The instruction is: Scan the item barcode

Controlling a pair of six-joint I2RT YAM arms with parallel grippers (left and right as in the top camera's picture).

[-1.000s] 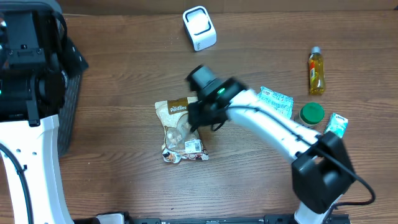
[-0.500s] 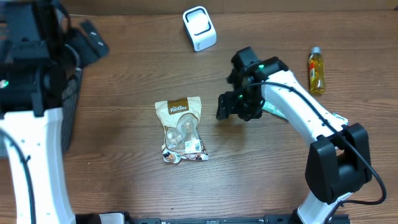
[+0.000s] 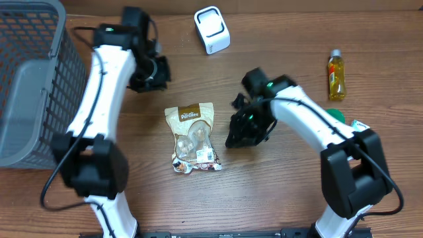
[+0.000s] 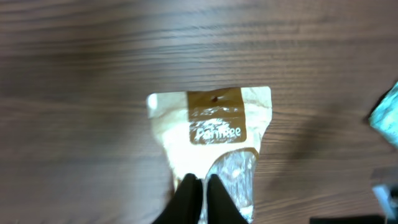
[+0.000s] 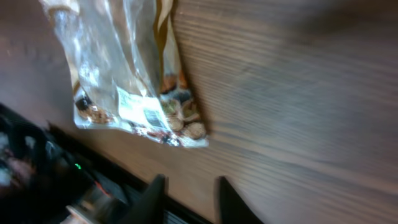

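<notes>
Left end effector (image 4: 200,180) closed, right one (image 5: 191,185) ajar

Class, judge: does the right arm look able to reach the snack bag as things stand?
Probably yes: the right gripper is just beside the snack bag, with nothing lying between them.

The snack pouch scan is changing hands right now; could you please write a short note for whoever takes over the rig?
Left gripper: jaws shut, empty, off the snack pouch's far-left corner.
Right gripper: jaws apart, empty, beside the pouch's right edge.
Pouch lies flat on the table, white label face up at its near end; white scanner stands at the far edge, apart.
Done: nothing, no grip on the pouch.
Left: grasp the pouch, show its label to the scanner.
</notes>
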